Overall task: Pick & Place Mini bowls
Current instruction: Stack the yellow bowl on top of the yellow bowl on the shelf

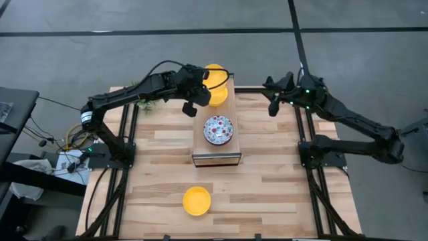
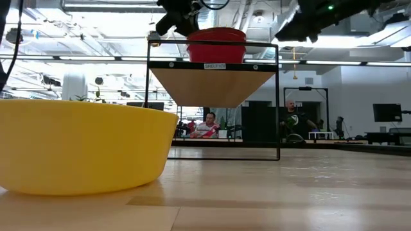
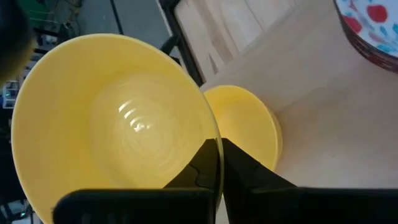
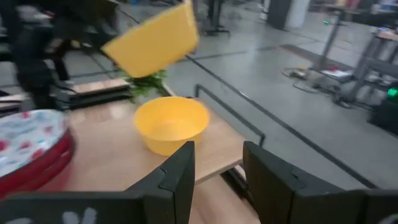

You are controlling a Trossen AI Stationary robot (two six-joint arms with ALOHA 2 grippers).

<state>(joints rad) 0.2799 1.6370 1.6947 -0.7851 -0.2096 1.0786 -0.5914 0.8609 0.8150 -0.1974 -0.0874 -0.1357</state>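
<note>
My left gripper (image 3: 217, 146) is shut on a plain yellow mini bowl (image 3: 112, 124), which hangs tipped in the air over the far end of the raised wooden shelf (image 1: 215, 155). A second yellow mini bowl (image 4: 171, 124) stands on its base on the shelf below the held one (image 4: 152, 40). A white mini bowl with a red-and-blue floral pattern (image 1: 219, 130) sits mid-shelf. A third yellow mini bowl (image 1: 196, 201) rests on the table near the front edge. My right gripper (image 4: 217, 155) is open with nothing between its fingers, off the shelf's far right corner (image 1: 273, 107). My left gripper holds the yellow bowl by its rim (image 3: 214, 134), one finger (image 3: 193, 168) inside the bowl and the other (image 3: 249, 168) outside the wall. The bowl is lifted clear of the shelf and tipped on its side, its mouth turned toward the wrist.
A small green plant (image 4: 146, 84) stands beyond the shelf's far left corner. The shelf stands on a thin black frame (image 2: 277, 102) in the middle of the wooden table (image 1: 281, 174). Black rails (image 1: 124, 167) run along the table's left and right edges. People sit in the room behind (image 2: 207, 126).
</note>
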